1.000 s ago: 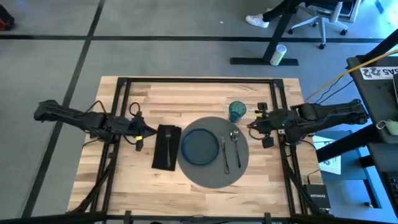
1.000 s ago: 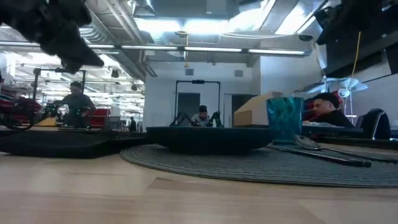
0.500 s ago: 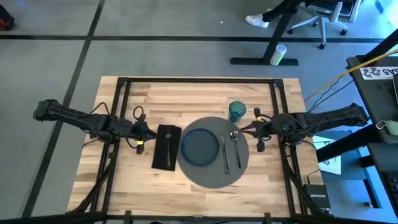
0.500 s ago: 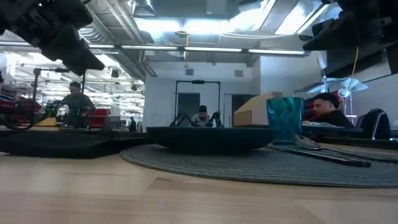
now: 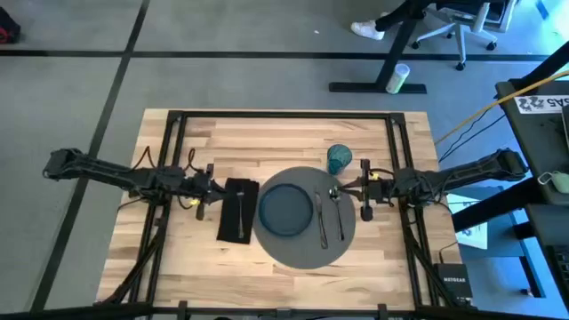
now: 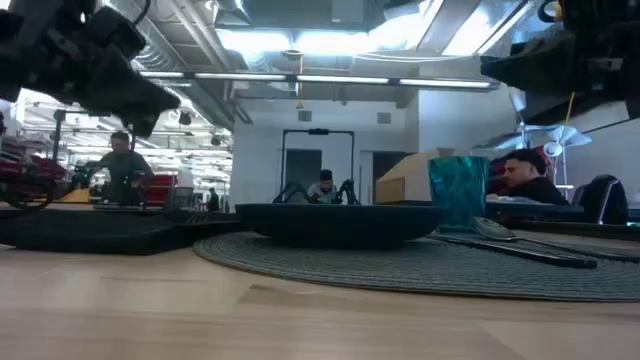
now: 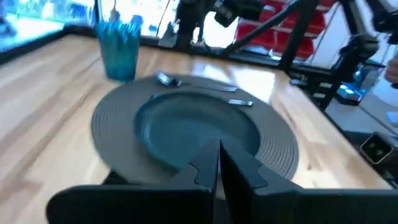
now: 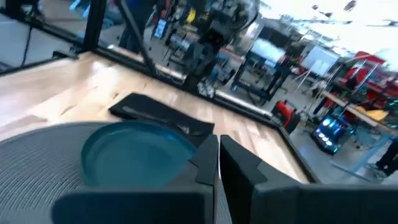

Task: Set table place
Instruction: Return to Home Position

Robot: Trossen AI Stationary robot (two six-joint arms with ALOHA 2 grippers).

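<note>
The large rectangular table of pale butcher-block planks with black metal rails [image 5: 267,133] fills the middle of the high view. A little right of its centre lies the large round grey placemat [image 5: 302,255]. The smaller dark blue-grey round plate [image 5: 284,211] sits on the mat's left half. Right of the plate, on the mat, the metal knife [image 5: 321,222] and the metal spoon [image 5: 338,212] lie side by side, running up and down the frame, the knife nearer the plate. The small teal cup [image 5: 339,159] stands upright at the mat's upper right rim; I cannot tell whether it touches the mat. Just left of the mat, on bare wood, lies the black rectangular napkin [image 5: 229,224], with the metal fork [image 5: 242,206] lengthwise on it.

The left gripper [image 5: 207,184] reaches in from the frame's left and ends just beside the napkin's upper left corner. In the low view it hangs high in the upper left, clear of the wood. Its wrist view shows its fingers [image 7: 233,167] clenched together on nothing.

The right gripper [image 5: 357,188] comes from the right to just outside the mat's right rim, near the spoon's bowl. It is raised too, its fingers [image 8: 235,160] pressed together and empty.

In the room behind, the low view shows a person [image 6: 122,162] at the left, another at the middle and a third at the right.
</note>
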